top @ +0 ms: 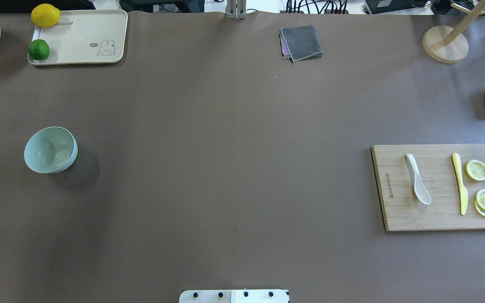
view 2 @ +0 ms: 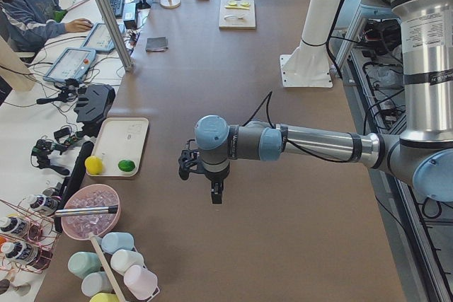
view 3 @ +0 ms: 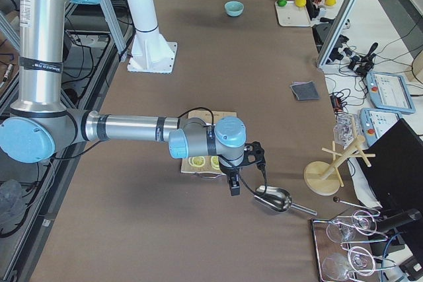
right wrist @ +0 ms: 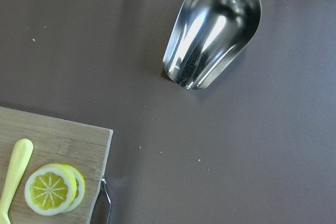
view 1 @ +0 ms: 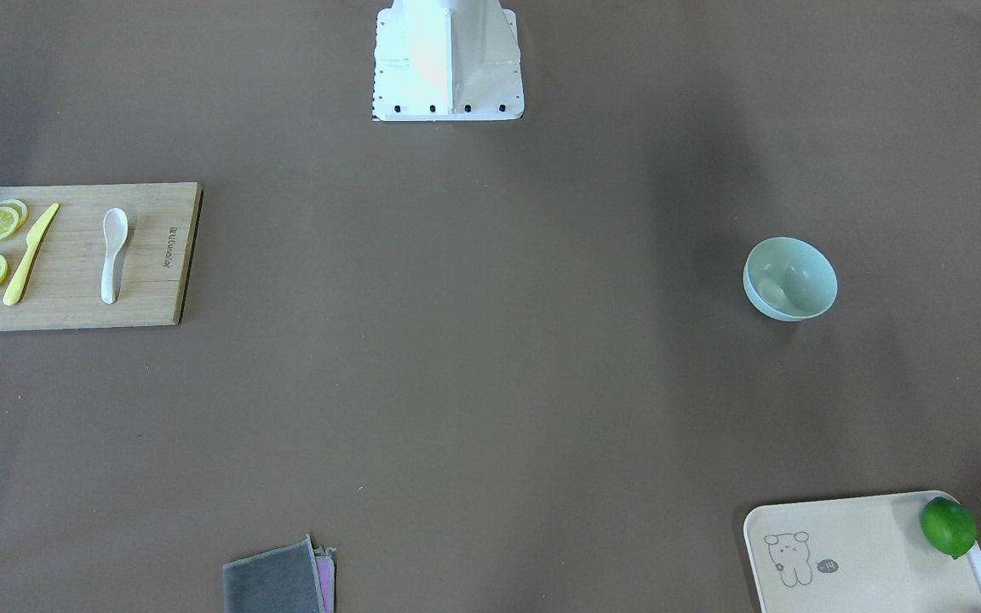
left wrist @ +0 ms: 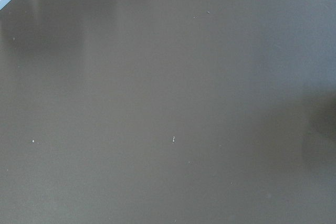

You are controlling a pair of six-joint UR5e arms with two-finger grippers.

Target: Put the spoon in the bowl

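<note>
1. Wide brown surface, with desks and an operator along its far side.
2. The spoon lies flat on a wooden board on the robot's right, scoop end toward the robot. A yellow knife lies beside it, not touching. Lemon slices sit past the knife.
3. The bowl stands upright on the robot's left with nothing in it. It is well apart from the spoon, with most of the surface between them.
4. The right tool hangs just past the board's outer end, near a metal scoop. I see nothing in it, but from the side I cannot tell how far apart its fingers stand.
5. The left tool hovers over plain brown surface. Its gap cannot be told either.
6. Task not begun, by my reading; the pick-up comes first.
7. Risks:
   - The glossy spoon, lying flat, gives little to pinch and could skid or slip free.
   - A descent set too far outward might catch the knife.
   - The long carry, or a hand-over, could drop the spoon midway.
   - A release onto the thin rim could tip the bowl.
</note>
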